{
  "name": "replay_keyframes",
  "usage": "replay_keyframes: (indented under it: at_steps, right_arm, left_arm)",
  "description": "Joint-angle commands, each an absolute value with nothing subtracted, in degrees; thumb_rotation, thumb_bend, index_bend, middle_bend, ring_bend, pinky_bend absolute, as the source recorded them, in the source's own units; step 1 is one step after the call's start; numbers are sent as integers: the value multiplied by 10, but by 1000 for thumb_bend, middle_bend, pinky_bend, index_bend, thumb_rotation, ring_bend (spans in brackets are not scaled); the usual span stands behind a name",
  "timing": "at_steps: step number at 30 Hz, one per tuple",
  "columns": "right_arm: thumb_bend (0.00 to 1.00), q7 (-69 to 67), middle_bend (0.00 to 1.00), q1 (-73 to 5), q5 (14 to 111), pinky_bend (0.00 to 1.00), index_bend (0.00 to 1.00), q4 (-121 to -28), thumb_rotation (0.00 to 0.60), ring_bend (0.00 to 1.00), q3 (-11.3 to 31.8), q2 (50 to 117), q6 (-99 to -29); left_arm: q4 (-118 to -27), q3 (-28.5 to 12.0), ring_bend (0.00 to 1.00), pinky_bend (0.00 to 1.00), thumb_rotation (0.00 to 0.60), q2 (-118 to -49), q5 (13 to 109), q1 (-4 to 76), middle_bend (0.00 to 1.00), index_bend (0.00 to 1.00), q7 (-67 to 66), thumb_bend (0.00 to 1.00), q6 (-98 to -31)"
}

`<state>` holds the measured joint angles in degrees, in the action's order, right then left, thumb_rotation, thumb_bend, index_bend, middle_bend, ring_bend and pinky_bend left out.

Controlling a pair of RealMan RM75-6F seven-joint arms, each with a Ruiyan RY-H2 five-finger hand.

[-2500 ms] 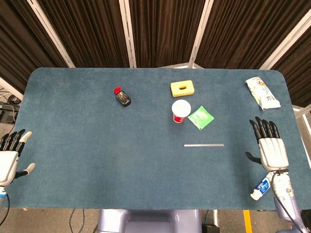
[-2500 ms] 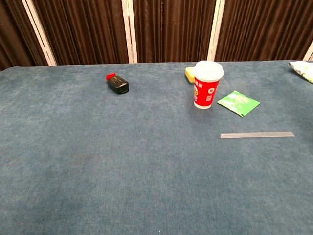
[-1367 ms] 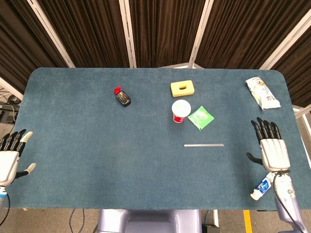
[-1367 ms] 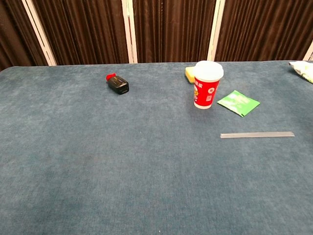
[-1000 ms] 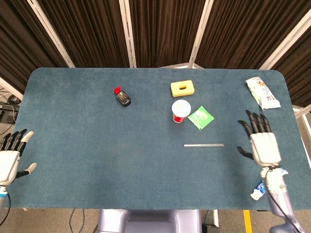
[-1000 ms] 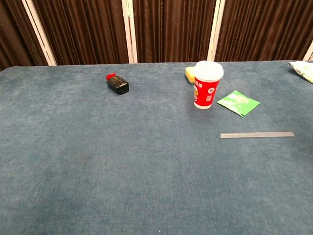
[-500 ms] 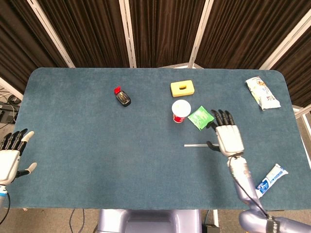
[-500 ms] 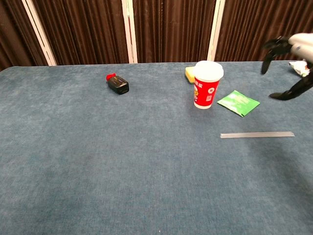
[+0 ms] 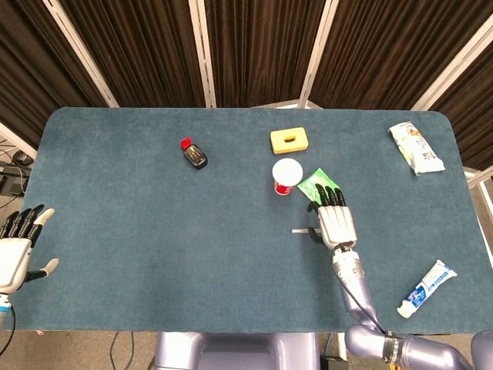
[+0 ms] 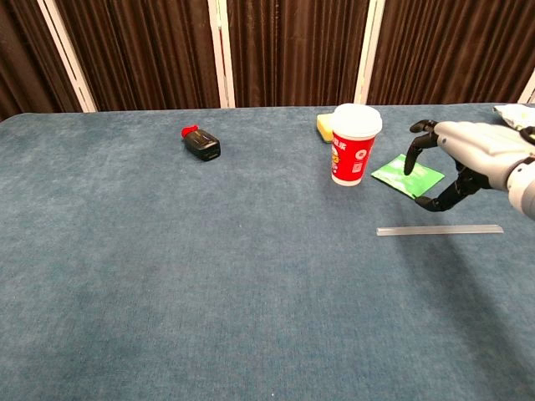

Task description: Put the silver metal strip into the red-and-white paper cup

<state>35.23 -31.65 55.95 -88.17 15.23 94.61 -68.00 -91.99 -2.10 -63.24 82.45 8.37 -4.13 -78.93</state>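
The silver metal strip (image 10: 439,230) lies flat on the blue table (image 9: 154,247), right of centre. In the head view only its left end (image 9: 297,230) shows, because my right hand (image 9: 335,221) hovers over the rest. That hand (image 10: 465,160) is open, palm down, fingers spread and bent downward, a little above the strip and apart from it. The red-and-white paper cup (image 9: 287,176) stands upright just beyond the strip, to its left (image 10: 354,145). My left hand (image 9: 15,249) is open and empty at the table's near left edge.
A green packet (image 10: 407,175) lies between the cup and my right hand. A yellow block (image 9: 290,139) sits behind the cup, and a black bottle with a red cap (image 9: 194,154) lies further left. A snack bag (image 9: 416,148) is far right, a toothpaste tube (image 9: 427,287) near right.
My right hand has swung from the table's near right edge leftward to above the strip, hiding most of it in the head view. The left hand stayed put.
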Motion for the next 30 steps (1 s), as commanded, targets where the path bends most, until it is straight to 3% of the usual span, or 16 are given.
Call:
replay_keyframes:
  at_steps: [1,7,14,30]
  right_arm:
    - [339,372,0,-323,540,0,266,-878,600,0,148,955,-676]
    - [345,383,0,-330,522,0,257,-863,600,0,146,975,-683]
    - [349,354,0,-333,531,0,451,-819,600,0,154,1011,-703]
    - [342,317,0,-325,553,0,496,-766,600,0,138,1051,-707]
  left_arm:
    - [-920,-21,0,0,600,-633,824,84,0,85,-42,243,-789]
    - [-921,-21,0,0,600,-633,823,84,0,89,-43,244,-790]
    - [-921,-21,0,0,600,-633,821,84,0,90,-42,243,-788]
    - [-921,-21,0,0,600,-633,820,84,0,90,-44,243,-788]
